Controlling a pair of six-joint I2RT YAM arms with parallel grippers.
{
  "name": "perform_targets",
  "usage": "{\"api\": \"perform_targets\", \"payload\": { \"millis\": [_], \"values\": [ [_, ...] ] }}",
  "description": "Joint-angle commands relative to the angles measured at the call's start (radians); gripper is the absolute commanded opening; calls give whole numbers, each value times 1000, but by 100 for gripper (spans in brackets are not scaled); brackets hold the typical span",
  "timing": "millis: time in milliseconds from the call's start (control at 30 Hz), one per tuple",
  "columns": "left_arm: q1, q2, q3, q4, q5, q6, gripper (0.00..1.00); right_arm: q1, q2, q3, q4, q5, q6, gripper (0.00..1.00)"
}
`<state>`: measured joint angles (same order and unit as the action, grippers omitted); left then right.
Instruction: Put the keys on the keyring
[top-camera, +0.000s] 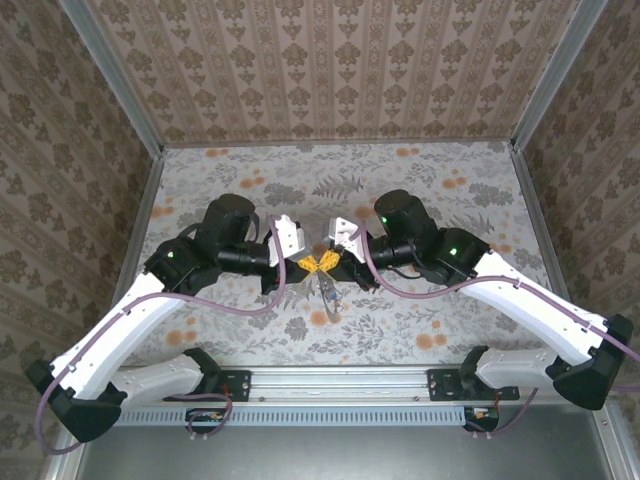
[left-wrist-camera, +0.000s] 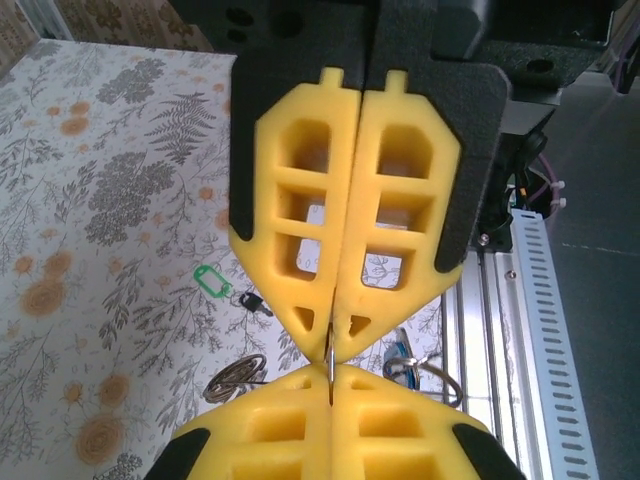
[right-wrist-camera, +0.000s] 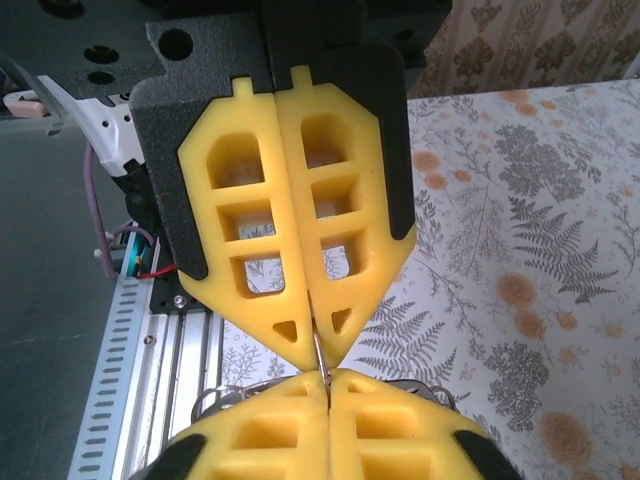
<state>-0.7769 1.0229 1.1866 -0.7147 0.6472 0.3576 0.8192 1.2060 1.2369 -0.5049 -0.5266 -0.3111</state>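
Observation:
My left gripper (top-camera: 306, 263) and right gripper (top-camera: 336, 262) meet tip to tip above the middle of the table. Both are shut on one thin metal piece (left-wrist-camera: 328, 362), seen edge-on, so I cannot tell whether it is a key or part of a ring. In the right wrist view the same strip (right-wrist-camera: 318, 352) runs from the left gripper (right-wrist-camera: 312, 342) into my right gripper (right-wrist-camera: 327, 380). Past my left gripper (left-wrist-camera: 330, 374), a grey keyring (left-wrist-camera: 445, 380) carries a blue-headed key (left-wrist-camera: 402, 350). A dark key (left-wrist-camera: 252, 302) with a green tag (left-wrist-camera: 212, 280) lies on the cloth.
A coiled wire ring (left-wrist-camera: 235, 378) lies on the flowered cloth (top-camera: 420, 190) near the green tag. A small metal item (top-camera: 327, 300) sits just below the grippers in the top view. The aluminium rail (top-camera: 340, 380) runs along the near edge, and patterned walls enclose the table.

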Motion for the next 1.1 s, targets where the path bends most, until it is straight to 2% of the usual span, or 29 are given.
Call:
{"api": "perform_targets", "payload": {
  "millis": [0,100,267,400,800,1067],
  "values": [
    [21,-55,-19,56,91,-21,0,10,-54,-25,81,-43,14,29],
    [55,-111,-58,135,187,-69,0,11,-132,-114,180,-36,52,42],
    [89,-188,-121,270,324,-146,0,8,-262,-261,314,3,94,43],
    [102,-195,-146,348,407,-199,0,8,-292,-315,406,-25,137,42],
    [102,-201,-217,517,414,-291,0,9,-278,-378,680,-128,232,40],
    [102,-202,-237,548,399,-302,0,9,-246,-374,719,-161,257,39]
  ]
}}
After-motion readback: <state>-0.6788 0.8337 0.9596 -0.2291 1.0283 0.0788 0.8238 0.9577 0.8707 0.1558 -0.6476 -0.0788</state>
